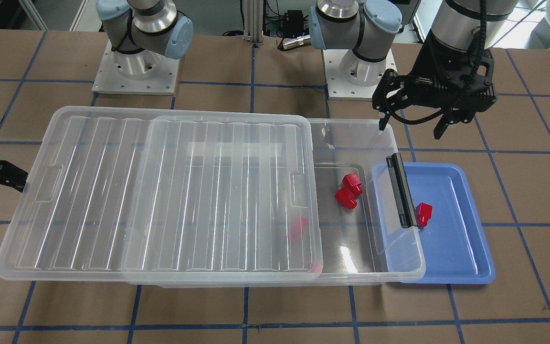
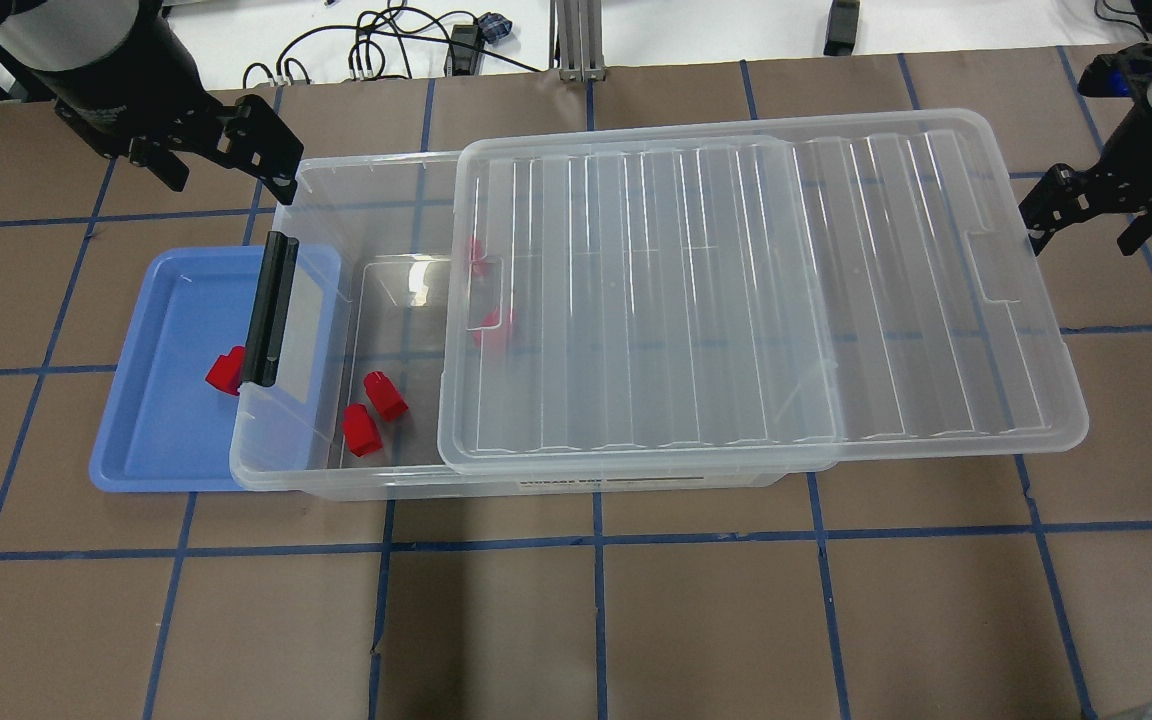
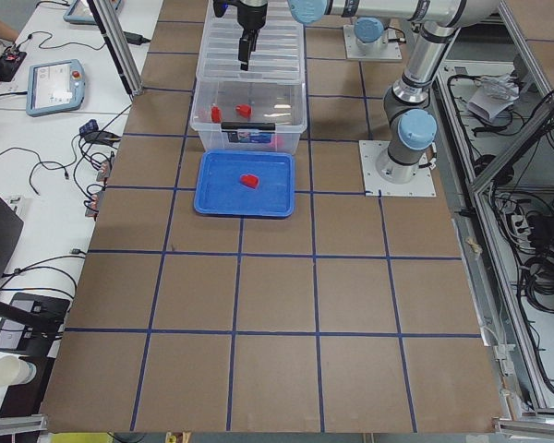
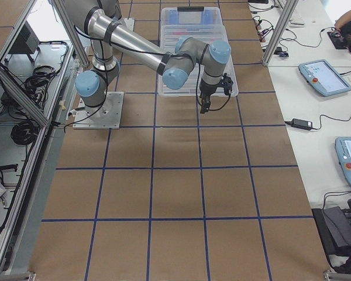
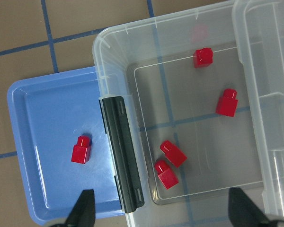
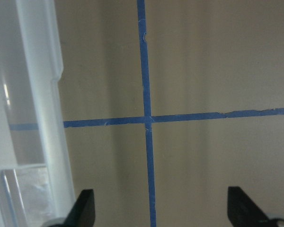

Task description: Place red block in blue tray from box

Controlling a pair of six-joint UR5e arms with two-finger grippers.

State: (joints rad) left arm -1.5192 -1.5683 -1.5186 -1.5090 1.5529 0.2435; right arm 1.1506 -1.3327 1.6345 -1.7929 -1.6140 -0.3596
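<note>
One red block (image 1: 423,213) lies in the blue tray (image 1: 451,239), also shown in the left wrist view (image 5: 80,149) and overhead (image 2: 226,371). The clear box (image 2: 376,180) has its ribbed lid (image 2: 736,300) slid toward my right, so its left end is open. Two red blocks (image 2: 385,394) (image 2: 362,430) lie close together in the open end, and two more (image 5: 226,102) (image 5: 203,57) lie nearer the lid. My left gripper (image 2: 226,180) is open and empty, raised above the box's left end. My right gripper (image 2: 1084,240) is open and empty, beside the lid's right edge.
The box's end with the black latch handle (image 1: 403,191) overlaps the tray's inner rim. The arm bases (image 1: 136,71) stand behind the box. The brown table carries a blue tape grid (image 2: 596,540). Cables (image 2: 386,40) lie beyond the far edge.
</note>
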